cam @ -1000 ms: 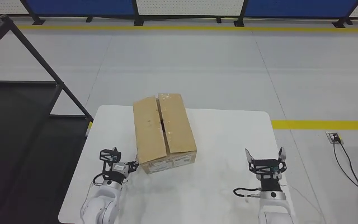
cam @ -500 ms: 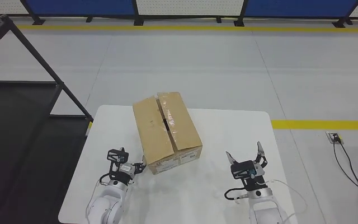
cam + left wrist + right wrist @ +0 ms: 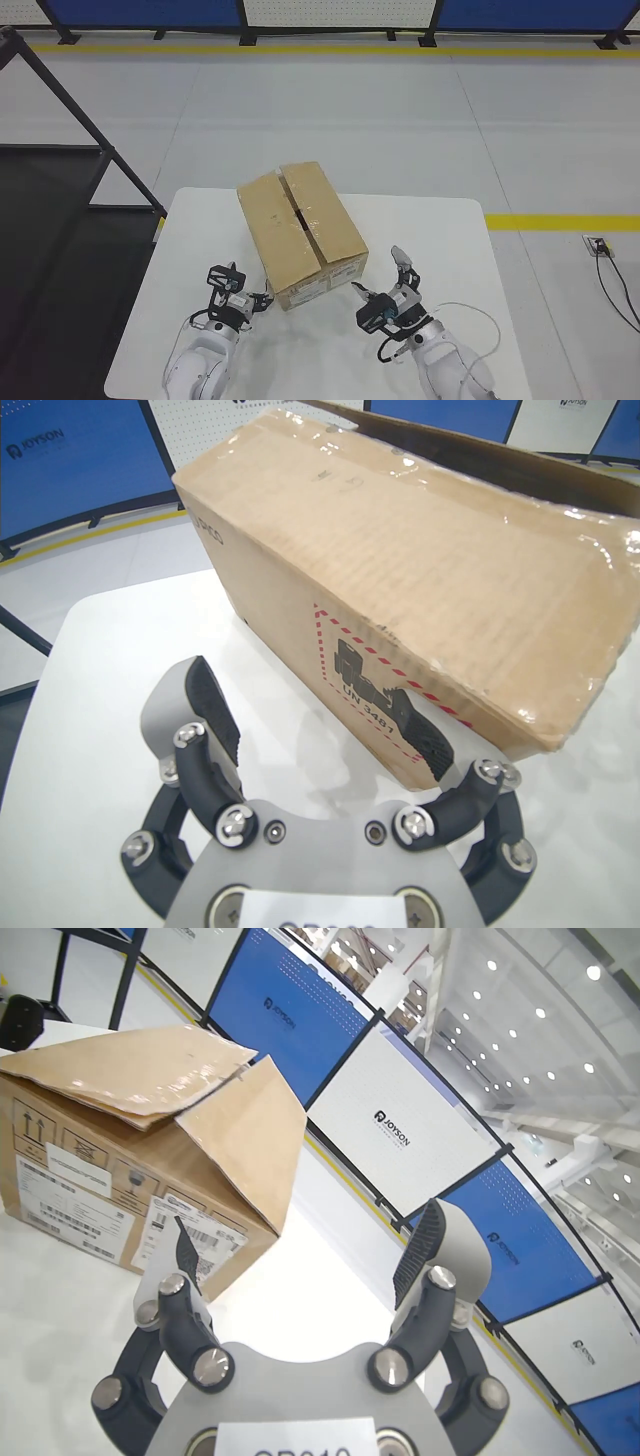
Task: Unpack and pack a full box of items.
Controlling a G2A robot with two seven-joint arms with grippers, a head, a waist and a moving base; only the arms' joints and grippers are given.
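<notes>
A cardboard box point(image 3: 303, 232) sits askew on the white surface point(image 3: 440, 235). Its far end reaches the far edge and its near end points between the two arms.

From above, the two top flaps meet along a seam with a dark gap in the middle. The right wrist view shows more of this box point(image 3: 125, 1128): the taped flaps are lifted and split apart at the near end, above an end face covered in paper labels. The left wrist view shows the long side point(image 3: 400, 575), glossy with clear tape and printed with a red dashed label.

The left claw point(image 3: 240, 298) point(image 3: 315, 710) is released by the near left corner, with one pad point(image 3: 420, 732) right at that side. The right claw point(image 3: 382, 278) point(image 3: 305, 1233) is spread wide near the near right corner, holding nothing.
</notes>
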